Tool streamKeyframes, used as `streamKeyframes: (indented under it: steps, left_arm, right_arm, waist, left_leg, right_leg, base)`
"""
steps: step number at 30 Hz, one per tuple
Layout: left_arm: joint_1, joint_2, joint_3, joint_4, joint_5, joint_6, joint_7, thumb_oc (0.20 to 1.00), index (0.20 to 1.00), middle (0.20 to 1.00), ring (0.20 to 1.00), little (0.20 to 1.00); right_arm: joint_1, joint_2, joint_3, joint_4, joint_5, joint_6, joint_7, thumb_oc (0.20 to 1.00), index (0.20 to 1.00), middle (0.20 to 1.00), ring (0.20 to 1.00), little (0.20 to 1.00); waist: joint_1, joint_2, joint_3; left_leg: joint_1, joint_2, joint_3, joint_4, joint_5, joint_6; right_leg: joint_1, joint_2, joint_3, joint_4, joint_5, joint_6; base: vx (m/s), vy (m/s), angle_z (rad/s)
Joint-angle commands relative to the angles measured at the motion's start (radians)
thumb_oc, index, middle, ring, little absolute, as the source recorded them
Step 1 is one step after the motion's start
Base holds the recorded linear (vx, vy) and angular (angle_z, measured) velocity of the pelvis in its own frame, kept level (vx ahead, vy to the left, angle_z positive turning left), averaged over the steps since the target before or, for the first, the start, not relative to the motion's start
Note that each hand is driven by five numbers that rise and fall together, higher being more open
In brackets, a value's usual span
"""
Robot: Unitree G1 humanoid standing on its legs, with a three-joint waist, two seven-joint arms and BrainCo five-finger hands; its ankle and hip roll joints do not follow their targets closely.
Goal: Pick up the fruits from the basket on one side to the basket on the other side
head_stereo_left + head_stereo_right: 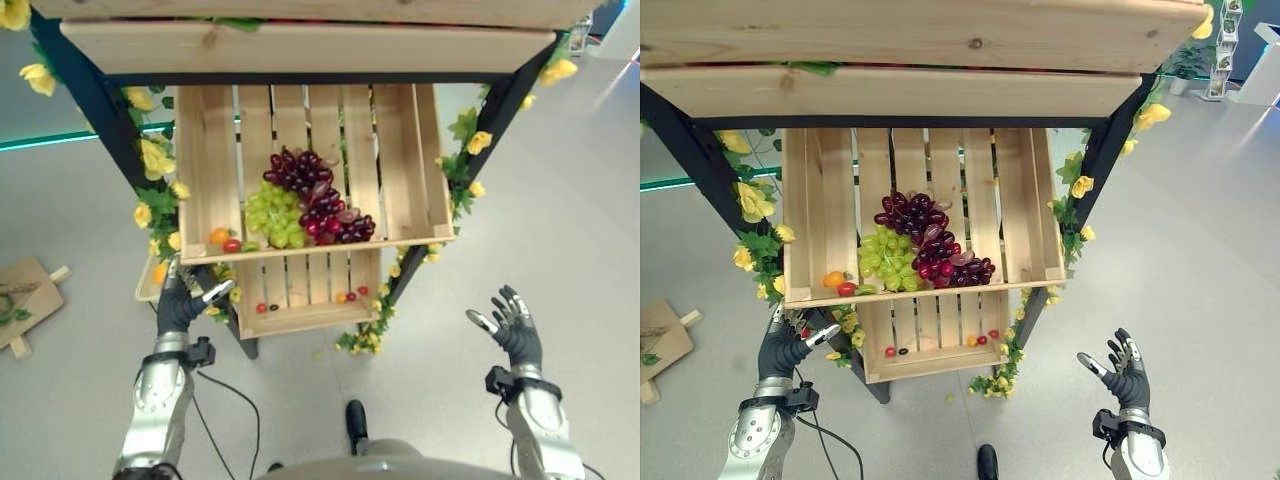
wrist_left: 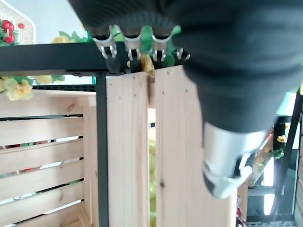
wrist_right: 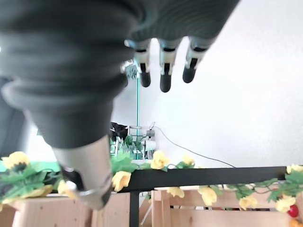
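Observation:
A wooden crate [image 1: 425, 160] on the middle shelf holds dark purple grapes [image 1: 298, 172], green grapes [image 1: 275, 222] and red grapes [image 1: 338, 226]. A small orange [image 1: 218, 237] and a red tomato [image 1: 232, 245] lie in its front left corner. A lower crate [image 1: 300, 320] holds several small fruits. A white wicker basket [image 1: 145, 290] sits left of the crates, partly hidden, with red cherries [image 2: 6, 26] in it. My left hand [image 1: 180, 305] is raised just in front of that basket, fingers straight, empty. My right hand [image 1: 517, 328] hovers open and empty, well to the right of the shelf.
The black shelf frame [image 1: 95, 100] is wound with yellow flowers [image 1: 155, 158] and leaves on both sides. A plank shelf [image 1: 300, 46] overhangs the top crate. A wooden board [image 1: 25, 295] lies on the floor at the left. Open grey floor lies to the right.

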State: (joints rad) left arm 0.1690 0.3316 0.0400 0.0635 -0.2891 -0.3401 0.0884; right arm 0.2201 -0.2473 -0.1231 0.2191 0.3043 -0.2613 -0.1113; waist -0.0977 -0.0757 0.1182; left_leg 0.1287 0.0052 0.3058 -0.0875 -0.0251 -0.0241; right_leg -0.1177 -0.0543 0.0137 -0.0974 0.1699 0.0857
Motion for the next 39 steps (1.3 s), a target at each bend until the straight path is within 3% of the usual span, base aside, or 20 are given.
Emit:
streamKeyframes:
  steps: [1, 7, 8, 9, 11, 12, 13, 15, 17, 18, 19, 23, 24, 25, 27, 29, 32, 34, 37, 39]
  left_arm:
    - [-0.023, 0.036, -0.038, -0.005, 0.009, -0.027, -0.036, 1.0, 1.0, 1.0, 1.0, 1.0]
    - [-0.009, 0.061, -0.028, -0.034, 0.006, -0.027, -0.041, 1.0, 1.0, 1.0, 1.0, 1.0]
    - [-0.003, 0.068, -0.02, -0.041, 0.006, -0.029, -0.043, 1.0, 1.0, 1.0, 1.0, 1.0]
    - [-0.007, 0.084, -0.009, -0.043, 0.017, -0.036, -0.041, 1.0, 1.0, 1.0, 1.0, 1.0]
    - [-0.009, 0.084, -0.009, -0.042, 0.018, -0.036, -0.041, 1.0, 1.0, 1.0, 1.0, 1.0]
    - [-0.004, 0.098, 0.013, -0.051, 0.025, -0.042, -0.029, 1.0, 1.0, 1.0, 1.0, 1.0]
    - [-0.003, 0.098, 0.014, -0.052, 0.025, -0.042, -0.03, 1.0, 1.0, 1.0, 1.0, 1.0]
    - [-0.007, 0.106, 0.04, -0.06, 0.007, -0.042, -0.02, 1.0, 1.0, 1.0, 1.0, 1.0]
    - [-0.006, 0.098, 0.047, -0.065, -0.007, -0.04, -0.021, 1.0, 1.0, 1.0, 1.0, 1.0]
    - [-0.006, 0.098, 0.047, -0.065, -0.007, -0.04, -0.021, 1.0, 1.0, 1.0, 1.0, 1.0]
    - [-0.016, 0.097, 0.046, -0.056, -0.015, -0.041, -0.016, 1.0, 1.0, 1.0, 1.0, 1.0]
    - [-0.009, 0.093, 0.037, -0.061, -0.014, -0.036, -0.017, 1.0, 1.0, 1.0, 1.0, 1.0]
    - [-0.017, 0.096, 0.031, -0.052, -0.015, -0.039, -0.011, 1.0, 1.0, 1.0, 1.0, 1.0]
    - [-0.017, 0.096, 0.031, -0.053, -0.015, -0.039, -0.011, 1.0, 1.0, 1.0, 1.0, 1.0]
    - [-0.007, 0.078, 0.041, -0.05, -0.018, -0.039, 0.0, 1.0, 1.0, 1.0, 1.0, 1.0]
    - [-0.007, 0.077, 0.04, -0.05, -0.018, -0.039, 0.0, 1.0, 1.0, 1.0, 1.0, 1.0]
    - [-0.004, 0.068, 0.03, -0.056, -0.012, -0.036, -0.001, 1.0, 1.0, 1.0, 1.0, 1.0]
    - [-0.007, 0.055, 0.027, -0.043, -0.019, -0.035, 0.004, 1.0, 1.0, 1.0, 1.0, 1.0]
    - [0.0, 0.041, 0.027, -0.033, -0.042, -0.029, 0.0, 1.0, 1.0, 1.0, 1.0, 1.0]
    - [0.009, 0.043, 0.029, -0.035, -0.029, -0.027, -0.001, 1.0, 1.0, 1.0, 1.0, 1.0]
  right_arm:
    - [-0.03, -0.014, -0.01, -0.056, -0.001, -0.064, 0.002, 1.0, 1.0, 1.0, 1.0, 1.0]
    - [-0.012, -0.034, -0.009, -0.075, 0.011, -0.058, 0.026, 1.0, 1.0, 1.0, 1.0, 1.0]
    - [-0.009, -0.04, -0.011, -0.076, 0.014, -0.059, 0.031, 1.0, 1.0, 1.0, 1.0, 1.0]
    - [-0.018, -0.05, -0.011, -0.073, 0.007, -0.057, 0.035, 1.0, 1.0, 1.0, 1.0, 1.0]
    - [-0.02, -0.05, -0.011, -0.071, 0.007, -0.057, 0.035, 1.0, 1.0, 1.0, 1.0, 1.0]
    - [-0.047, -0.048, -0.001, -0.053, 0.01, -0.054, 0.032, 1.0, 1.0, 1.0, 1.0, 1.0]
    - [-0.049, -0.048, -0.001, -0.051, 0.011, -0.055, 0.032, 1.0, 1.0, 1.0, 1.0, 1.0]
    - [-0.066, -0.051, 0.019, -0.048, 0.006, -0.045, 0.039, 1.0, 1.0, 1.0, 1.0, 1.0]
    - [-0.067, -0.052, 0.026, -0.056, 0.001, -0.043, 0.042, 1.0, 1.0, 1.0, 1.0, 1.0]
    - [-0.068, -0.052, 0.026, -0.056, 0.001, -0.043, 0.042, 1.0, 1.0, 1.0, 1.0, 1.0]
    - [-0.073, -0.059, 0.025, -0.046, -0.003, -0.04, 0.04, 1.0, 1.0, 1.0, 1.0, 1.0]
    - [-0.072, -0.068, 0.017, -0.057, -0.01, -0.037, 0.03, 1.0, 1.0, 1.0, 1.0, 1.0]
    - [-0.071, -0.071, 0.018, -0.06, -0.002, -0.035, 0.036, 1.0, 1.0, 1.0, 1.0, 1.0]
    - [-0.07, -0.071, 0.018, -0.06, -0.001, -0.035, 0.036, 1.0, 1.0, 1.0, 1.0, 1.0]
    - [-0.047, -0.096, 0.011, -0.093, -0.005, -0.034, 0.055, 1.0, 1.0, 1.0, 1.0, 1.0]
    - [-0.047, -0.097, 0.011, -0.093, -0.005, -0.033, 0.055, 1.0, 1.0, 1.0, 1.0, 1.0]
    - [-0.047, -0.131, 0.001, -0.107, -0.012, -0.036, 0.056, 1.0, 1.0, 1.0, 1.0, 1.0]
    - [-0.056, -0.142, 0.004, -0.108, -0.022, -0.04, 0.051, 1.0, 1.0, 1.0, 1.0, 1.0]
    - [-0.04, -0.152, -0.008, -0.117, -0.014, -0.05, 0.051, 1.0, 1.0, 1.0, 1.0, 1.0]
    - [-0.029, -0.162, -0.013, -0.131, -0.013, -0.056, 0.058, 1.0, 1.0, 1.0, 1.0, 1.0]
  waist:
    - [-0.032, -0.017, -0.028]
    - [-0.014, -0.038, 0.008]
    - [-0.01, -0.04, 0.024]
    - [-0.006, -0.042, 0.048]
    - [-0.006, -0.042, 0.046]
    - [-0.002, -0.031, 0.057]
    - [-0.002, -0.03, 0.053]
    - [0.047, 0.0, 0.032]
    - [0.083, 0.004, 0.006]
    - [0.083, 0.004, 0.005]
    - [0.111, -0.006, -0.013]
    - [0.157, -0.026, -0.037]
    - [0.17, -0.035, -0.039]
    - [0.167, -0.037, -0.04]
    - [0.17, -0.029, -0.028]
    - [0.167, -0.026, -0.027]
    - [0.173, 0.025, 0.036]
    - [0.175, 0.052, 0.071]
    - [0.172, 0.085, 0.103]
    - [0.165, 0.095, 0.124]
  left_leg:
    - [-0.089, -0.009, -0.118, 0.123, -0.076, 0.028]
    - [-0.143, -0.019, -0.168, 0.25, -0.125, 0.037]
    - [-0.16, -0.026, -0.173, 0.264, -0.128, 0.041]
    - [-0.193, -0.035, -0.175, 0.265, -0.118, 0.041]
    - [-0.197, -0.035, -0.174, 0.265, -0.117, 0.042]
    - [-0.244, -0.026, -0.169, 0.258, -0.088, 0.04]
    - [-0.25, -0.025, -0.168, 0.26, -0.088, 0.04]
    - [-0.299, 0.009, -0.169, 0.236, -0.029, 0.04]
    - [-0.331, 0.017, -0.18, 0.213, 0.004, 0.041]
    - [-0.333, 0.018, -0.18, 0.212, 0.008, 0.041]
    - [-0.37, 0.013, -0.188, 0.225, 0.019, 0.043]
    - [-0.458, 0.018, -0.196, 0.29, 0.033, 0.038]
    - [-0.501, 0.015, -0.212, 0.312, 0.063, 0.027]
    - [-0.502, 0.012, -0.214, 0.314, 0.063, 0.026]
    - [-0.547, 0.039, -0.261, 0.301, 0.14, -0.012]
    - [-0.547, 0.039, -0.265, 0.299, 0.143, -0.013]
    - [-0.518, 0.089, -0.322, 0.254, 0.217, -0.049]
    - [-0.498, 0.12, -0.342, 0.231, 0.261, -0.074]
    - [-0.474, 0.152, -0.371, 0.169, 0.327, -0.115]
    - [-0.463, 0.159, -0.38, 0.12, 0.335, -0.127]
  right_leg:
    - [0.069, -0.091, -0.016, 0.043, -0.089, 0.096]
    - [0.08, -0.113, -0.049, 0.093, -0.108, 0.089]
    - [0.074, -0.119, -0.048, 0.1, -0.093, 0.091]
    - [0.05, -0.127, -0.046, 0.085, -0.036, 0.107]
    - [0.047, -0.127, -0.045, 0.081, -0.032, 0.108]
    - [-0.006, -0.135, -0.024, 0.076, 0.021, 0.131]
    - [-0.012, -0.135, -0.023, 0.077, 0.022, 0.131]
    - [0.035, -0.118, -0.058, 0.173, -0.113, 0.1]
    - [0.116, -0.122, -0.073, 0.255, -0.187, 0.087]
    - [0.113, -0.122, -0.072, 0.254, -0.184, 0.086]
    - [0.185, -0.116, -0.044, 0.336, -0.213, 0.088]
    - [0.274, -0.117, -0.013, 0.314, -0.166, 0.094]
    - [0.308, -0.104, -0.02, 0.243, -0.273, 0.075]
    - [0.309, -0.105, -0.024, 0.245, -0.276, 0.074]
    - [0.309, -0.059, -0.04, 0.212, -0.43, 0.031]
    - [0.308, -0.057, -0.044, 0.216, -0.432, 0.029]
    - [0.256, -0.012, -0.103, 0.358, -0.532, -0.015]
    - [0.229, 0.015, -0.129, 0.425, -0.554, -0.033]
    - [0.229, 0.066, -0.16, 0.416, -0.543, -0.055]
    - [0.23, 0.093, -0.176, 0.396, -0.529, -0.068]
  base:
    - [0.02, -0.019, 0.28]
    - [-0.02, 0.012, 0.26]
    - [-0.21, 0.078, 0.17]
    - [-0.19, 0.061, 0.15]
    - [-0.15, 0.023, 0.07]
    - [-0.17, 0.0, 0.03]
    - [-0.37, 0.014, 0.05]
    - [-0.34, 0.02, 0.01]
    - [-0.17, -0.021, -0.07]
    - [-0.11, -0.084, -0.05]
    - [-0.13, -0.119, 0.08]
    - [-0.17, -0.185, -0.03]
    - [-0.09, -0.093, -0.03]
    - [-0.2, -0.25, 0.11]
    - [-0.23, -0.299, -0.04]
    - [-0.14, -0.139, 0.14]
    - [-0.25, -0.21, 0.06]
    - [-0.18, -0.194, 0.1]
    - [-0.16, -0.225, 0.22]
    - [-0.19, -0.227, 0.71]
